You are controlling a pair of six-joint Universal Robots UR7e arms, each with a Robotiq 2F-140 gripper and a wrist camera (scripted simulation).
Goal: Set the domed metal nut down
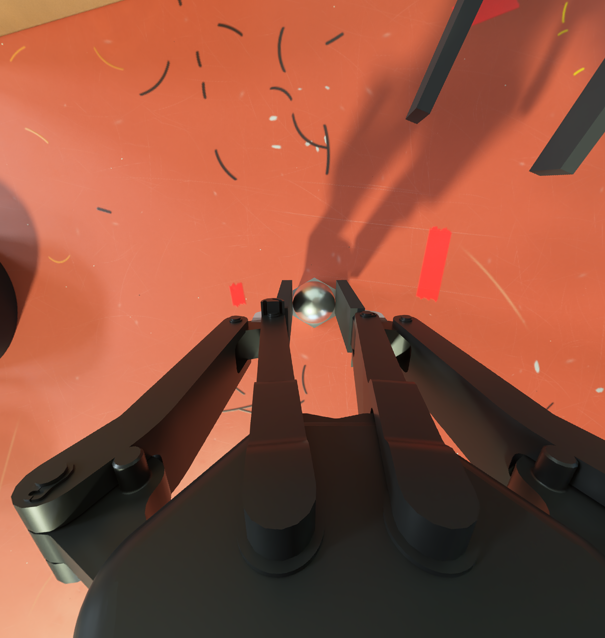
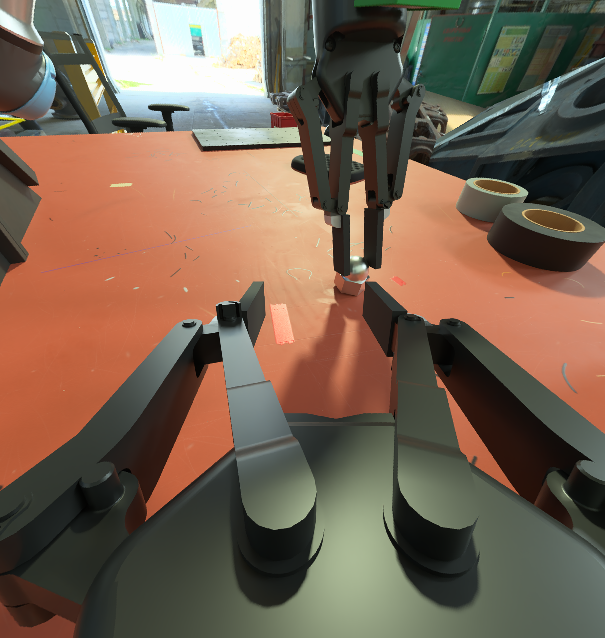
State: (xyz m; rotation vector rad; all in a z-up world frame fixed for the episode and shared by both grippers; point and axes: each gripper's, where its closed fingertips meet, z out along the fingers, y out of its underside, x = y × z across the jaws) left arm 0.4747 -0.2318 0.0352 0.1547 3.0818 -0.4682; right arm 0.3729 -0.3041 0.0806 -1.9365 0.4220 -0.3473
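The domed metal nut is shiny, with a round cap on a hex base. My left gripper points straight down at the orange table and is shut on the dome. In the right wrist view the nut hangs tilted between the left gripper's fingertips. Its hex base is at or just above the table. My right gripper is open and empty, low over the table just in front of the nut. It also shows in the left wrist view.
A black tape roll and a grey tape roll lie at the right. Red tape marks flank the nut. A dark perforated plate lies at the back. Grey blocks stand at the left edge.
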